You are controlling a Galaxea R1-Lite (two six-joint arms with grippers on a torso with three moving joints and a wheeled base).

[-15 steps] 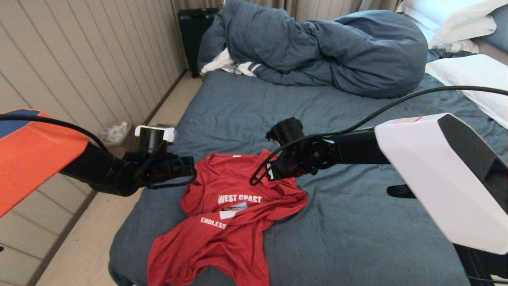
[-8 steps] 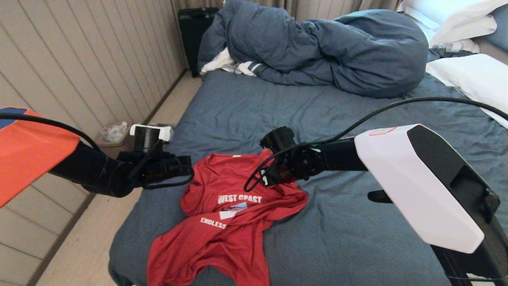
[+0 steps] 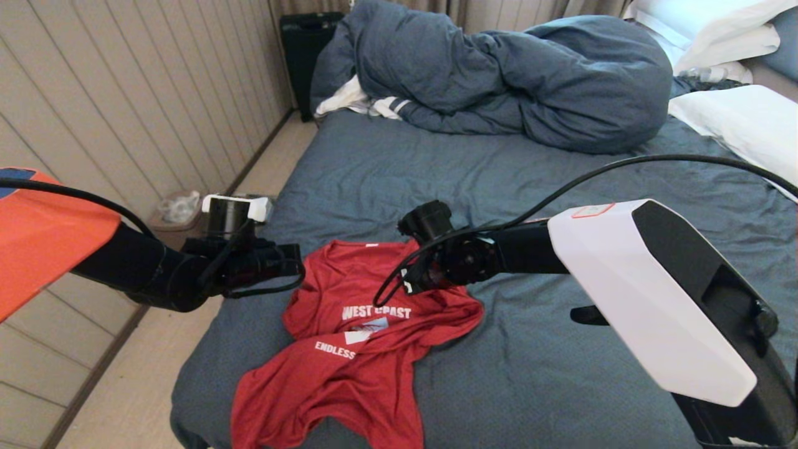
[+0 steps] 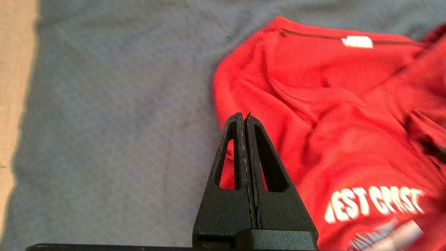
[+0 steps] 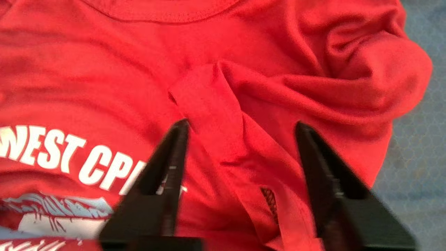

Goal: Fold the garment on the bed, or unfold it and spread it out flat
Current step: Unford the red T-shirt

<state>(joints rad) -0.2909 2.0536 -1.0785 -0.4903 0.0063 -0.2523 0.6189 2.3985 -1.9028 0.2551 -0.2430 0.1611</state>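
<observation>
A: Where do we see the T-shirt now?

B: We see it lying crumpled on the bed, near the bed's left front corner. It is not flat. The white letters "WEST COAST" and "ENDLESS" face up, and the lower part is bunched toward the near edge.

A: And our right gripper?

B: We see it over the shirt's upper right part, beside the collar. Its two fingers stand well apart, and a raised fold of red cloth lies between them. They do not pinch it; we see nothing held there.

A: What about our left gripper?

B: Its fingers are pressed together, with no cloth between them. The tips hang over the left edge of the shirt, where the red cloth meets the blue-grey sheet. From the head view we cannot tell if the tips touch the cloth.

A: What else is on the bed?

B: We see a bunched duvet at the far end, well apart from the shirt, a white striped cloth beside it, and white pillows at the far right.
</observation>
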